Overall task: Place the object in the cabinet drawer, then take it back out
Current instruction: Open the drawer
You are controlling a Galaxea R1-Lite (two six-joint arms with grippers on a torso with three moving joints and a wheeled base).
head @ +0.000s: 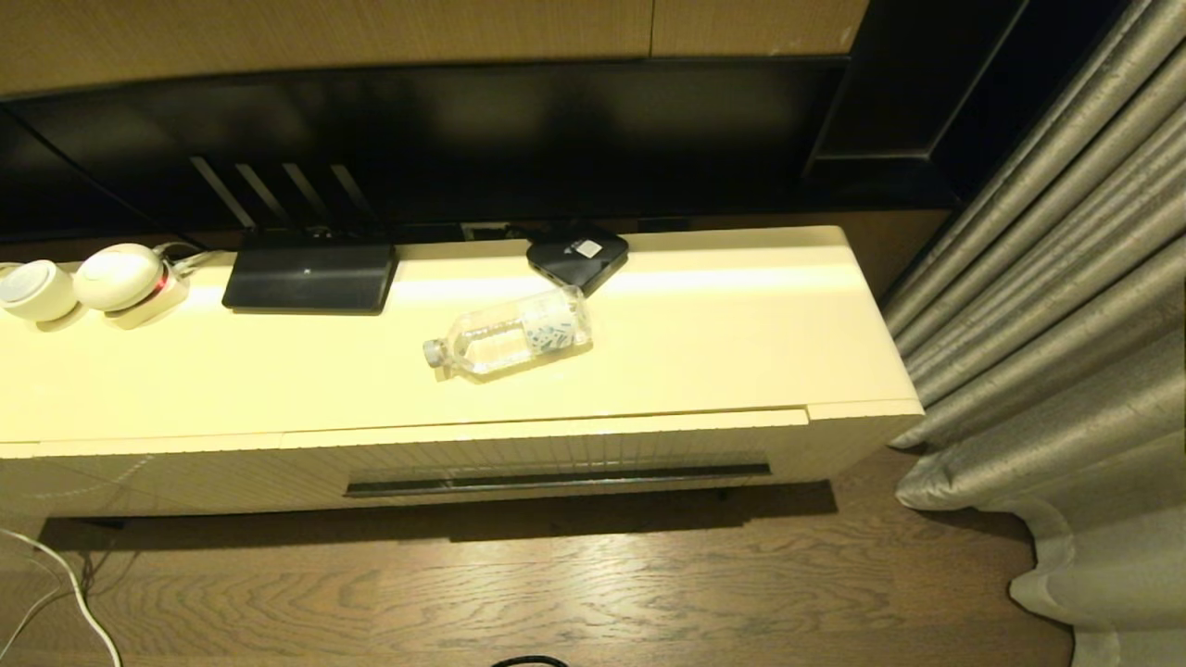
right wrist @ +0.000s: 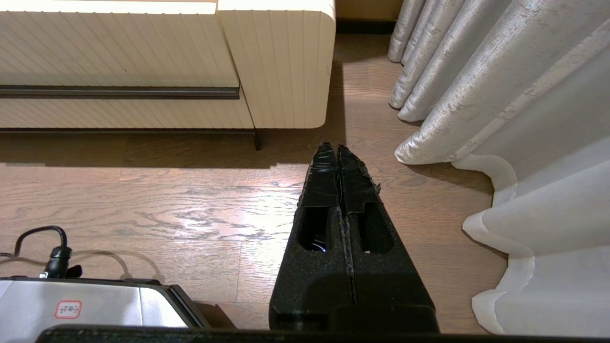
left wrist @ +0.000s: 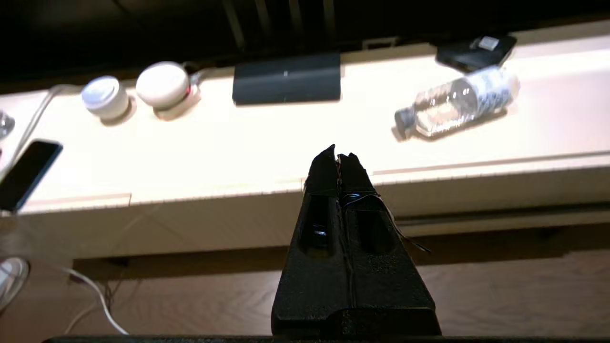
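Room: a low cream cabinet stood on a wooden floor (head: 574, 593), with a dark television panel (head: 417, 130) on the wall behind it and grey curtains (head: 1066, 306) to the robot's right.
Counter: the glossy cream top of the cabinet (head: 741, 324) carried several small items.
Bottle: the small clear water bottle (head: 511, 333) lay on its side near the middle of the counter, cap toward the robot's left, label end toward the back right; in the left wrist view it (left wrist: 455, 102) lay well apart from the hand.
Drawer: the cabinet drawer (head: 556, 454), ribbed front with a long dark handle slot (head: 556, 482) along the lower edge, sat closed below the bottle.
Black box: a small black square box (head: 577, 252) rested just behind the bottle, near the counter's back edge.
Router: a flat black device (head: 310, 276) lay further left, beside two white round gadgets (head: 116, 276).
Phone: a dark phone (left wrist: 26, 174) lay at the far left end of the counter.
Left hand: the left hand (left wrist: 339, 157) was clenched on nothing, held in front of the cabinet's front edge, to the left of the bottle.
Right hand: the right hand (right wrist: 338, 148) was clenched and empty, low over the floor near the cabinet's right corner and the curtains.
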